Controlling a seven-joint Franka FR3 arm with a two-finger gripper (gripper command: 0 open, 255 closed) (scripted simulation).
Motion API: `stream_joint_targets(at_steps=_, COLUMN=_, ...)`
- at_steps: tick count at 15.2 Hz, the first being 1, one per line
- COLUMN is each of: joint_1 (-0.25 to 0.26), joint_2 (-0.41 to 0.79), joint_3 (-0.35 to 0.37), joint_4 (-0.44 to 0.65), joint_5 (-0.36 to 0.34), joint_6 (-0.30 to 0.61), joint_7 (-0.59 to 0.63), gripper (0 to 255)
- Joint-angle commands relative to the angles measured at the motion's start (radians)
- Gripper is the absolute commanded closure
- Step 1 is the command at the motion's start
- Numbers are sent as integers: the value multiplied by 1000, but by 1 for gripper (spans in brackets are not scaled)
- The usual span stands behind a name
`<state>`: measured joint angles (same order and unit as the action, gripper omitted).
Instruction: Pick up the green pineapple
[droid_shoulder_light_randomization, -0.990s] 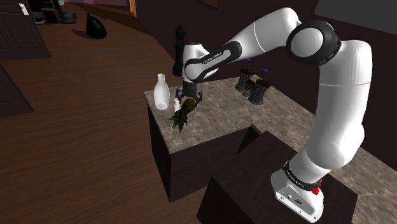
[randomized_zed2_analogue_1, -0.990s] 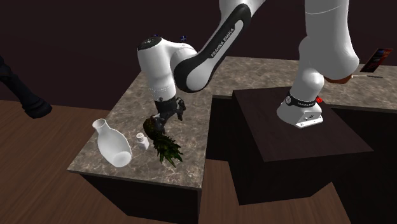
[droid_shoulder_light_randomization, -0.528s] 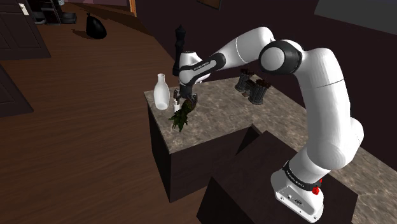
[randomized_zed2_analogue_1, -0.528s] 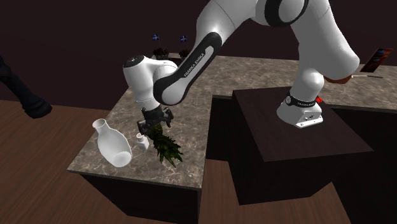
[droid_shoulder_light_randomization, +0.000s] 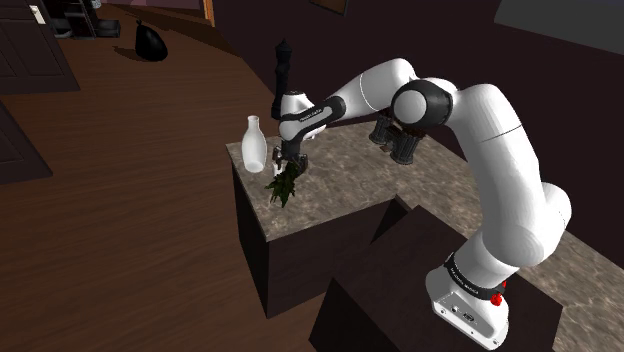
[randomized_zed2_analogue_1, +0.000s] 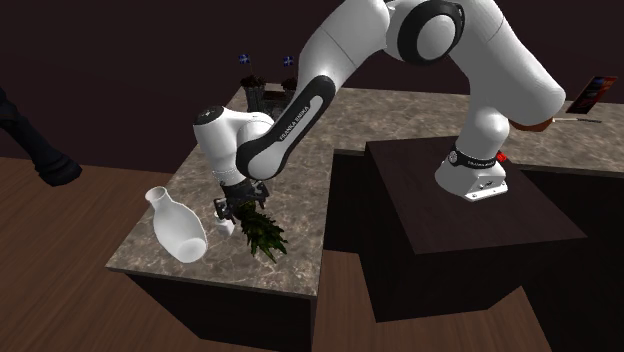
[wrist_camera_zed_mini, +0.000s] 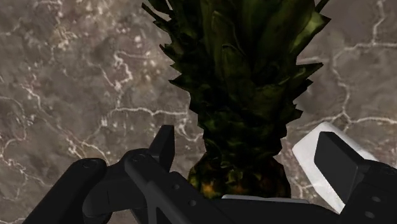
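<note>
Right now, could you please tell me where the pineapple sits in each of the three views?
Shoulder view: the pineapple lies at the left end of the marbled counter, right of the white bottle, under the tool.
Second exterior view: centre-left, right of the bottle, leaves toward the counter's front edge.
Wrist view: between the open tool's fingers, leaves pointing away.
Shared landmark: the marbled counter.

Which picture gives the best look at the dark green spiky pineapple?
The wrist view: the dark green spiky pineapple lies close up on the brown veined tabletop, between the black claw's open fingers. The shoulder and second exterior views show the pineapple small, its fruit end hidden by the claw.
</note>
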<state>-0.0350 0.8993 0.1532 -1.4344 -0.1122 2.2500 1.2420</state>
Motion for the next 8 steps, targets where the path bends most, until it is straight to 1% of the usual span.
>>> stream_joint_targets(at_steps=1, joint_1=1, joint_2=29, joint_3=-3, joint_4=13, joint_5=-2, joint_6=16, joint_7=-1, gripper=0)
stream_joint_targets(at_steps=3, joint_1=1, joint_2=29, joint_3=-3, joint_4=12, joint_5=-2, joint_6=16, joint_7=-1, gripper=0)
stream_joint_targets(at_steps=4, joint_1=1, joint_2=33, joint_3=-3, joint_4=22, joint_5=-2, joint_6=11, joint_7=-2, gripper=255)
stream_joint_targets(at_steps=8, joint_1=1, joint_2=25, joint_3=-3, joint_4=13, joint_5=-2, joint_6=13, joint_7=-1, gripper=255)
